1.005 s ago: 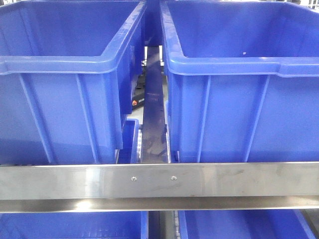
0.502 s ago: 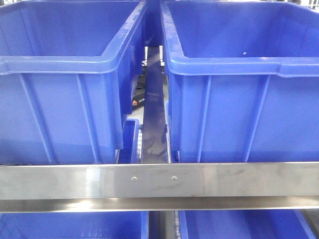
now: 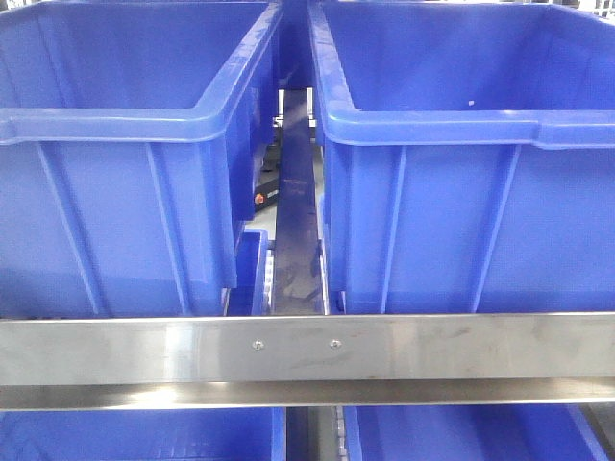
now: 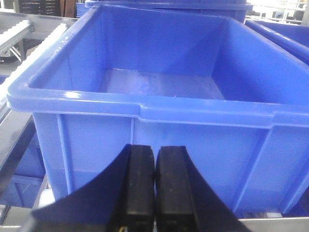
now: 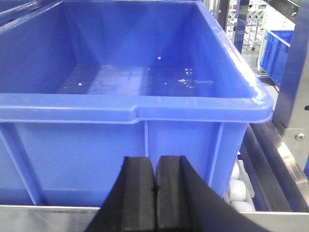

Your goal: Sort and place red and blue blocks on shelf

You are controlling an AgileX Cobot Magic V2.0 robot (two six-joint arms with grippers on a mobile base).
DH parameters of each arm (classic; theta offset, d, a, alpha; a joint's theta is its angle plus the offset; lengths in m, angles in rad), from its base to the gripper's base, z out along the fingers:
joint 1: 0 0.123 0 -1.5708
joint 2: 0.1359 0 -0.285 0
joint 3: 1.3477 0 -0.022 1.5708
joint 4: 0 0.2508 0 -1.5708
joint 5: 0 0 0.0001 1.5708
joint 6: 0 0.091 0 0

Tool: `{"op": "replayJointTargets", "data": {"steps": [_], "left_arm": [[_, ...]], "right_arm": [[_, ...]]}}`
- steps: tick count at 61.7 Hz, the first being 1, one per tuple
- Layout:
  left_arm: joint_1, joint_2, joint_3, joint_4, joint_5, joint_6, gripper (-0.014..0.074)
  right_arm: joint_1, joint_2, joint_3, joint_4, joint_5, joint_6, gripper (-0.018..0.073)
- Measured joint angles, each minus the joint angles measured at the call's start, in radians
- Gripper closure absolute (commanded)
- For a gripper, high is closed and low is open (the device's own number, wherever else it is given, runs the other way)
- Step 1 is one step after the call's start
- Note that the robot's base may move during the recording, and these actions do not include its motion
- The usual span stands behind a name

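Blue bins: I see two large crates side by side in the front view, the left bin (image 3: 115, 144) in the upper left of the frame and the right bin (image 3: 461, 144) in the upper right, a narrow gap between them.
Steel rail: a shelf rail (image 3: 307, 351) crosses the lower part of the front view, just below both bins.
Left gripper: the left gripper (image 4: 154, 188) sits at bottom centre of its wrist view, jaws pressed together with nothing between them, facing the left bin's near wall.
Right gripper: the right gripper (image 5: 155, 193) sits at bottom centre of its wrist view, jaws likewise clenched on nothing, facing the right bin.
Bin interiors: both floors that I can see are bare apart from pale specks in the right bin.
Blocks: no red or blue block appears in any view; I cannot tell where they are.
Step in hand: I judge this fits either arms parked ahead of a pick or arms parked between placements; the views do not settle which.
Next move: any pick calls for locating a block and parting the jaws.
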Motion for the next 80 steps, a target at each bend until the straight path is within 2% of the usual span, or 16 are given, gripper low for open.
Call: {"op": "replayJointTargets", "data": {"steps": [16, 28, 36, 80], "left_arm": [[0.0, 0.0, 0.0, -0.018, 0.0, 0.0, 0.0463], [0.0, 0.0, 0.0, -0.076, -0.028, 0.118, 0.0463], [0.0, 0.0, 0.0, -0.087, -0.04, 0.144, 0.0463], [0.0, 0.0, 0.0, -0.096, -0.042, 0.147, 0.0463]], "right_arm": [[0.0, 0.0, 0.0, 0.0, 0.0, 0.0, 0.0504], [0.0, 0.0, 0.0, 0.0, 0.0, 0.0, 0.0504], [0.0, 0.0, 0.0, 0.0, 0.0, 0.0, 0.0504], [0.0, 0.0, 0.0, 0.002, 0.0, 0.0, 0.0504]]}}
